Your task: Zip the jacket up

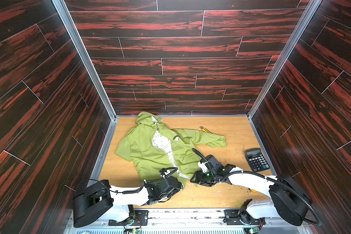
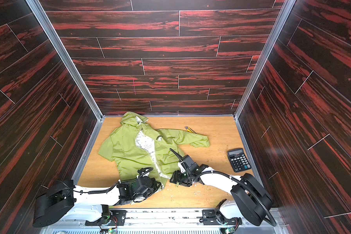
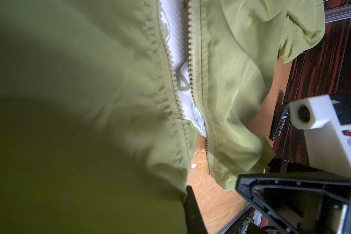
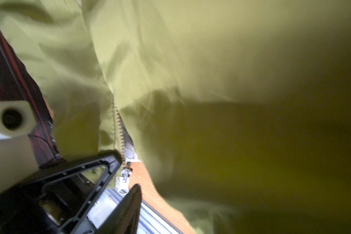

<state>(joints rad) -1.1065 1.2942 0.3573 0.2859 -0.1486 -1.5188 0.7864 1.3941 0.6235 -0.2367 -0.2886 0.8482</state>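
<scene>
The lime-green jacket (image 1: 150, 150) (image 2: 130, 150) lies flat on the wooden table, hood toward the back wall. Its zipper stands open and white patterned lining (image 1: 160, 141) shows between the two tracks (image 3: 193, 81). My left gripper (image 1: 179, 185) (image 3: 187, 202) is shut on the bottom hem of the left front panel. The silvery zipper pull (image 4: 123, 182) hangs at that hem, beside the right gripper's finger. My right gripper (image 1: 193, 178) (image 4: 170, 194) is at the right panel's hem corner. One of its fingers (image 4: 130, 202) shows apart from the cloth; fabric covers the other.
A black calculator (image 1: 256, 160) (image 2: 239, 160) lies near the right wall. A yellow utility knife (image 1: 205, 129) rests behind the jacket's right sleeve (image 1: 215, 139). Dark wood-patterned walls close in three sides, and a metal rail (image 1: 170, 210) runs along the front edge.
</scene>
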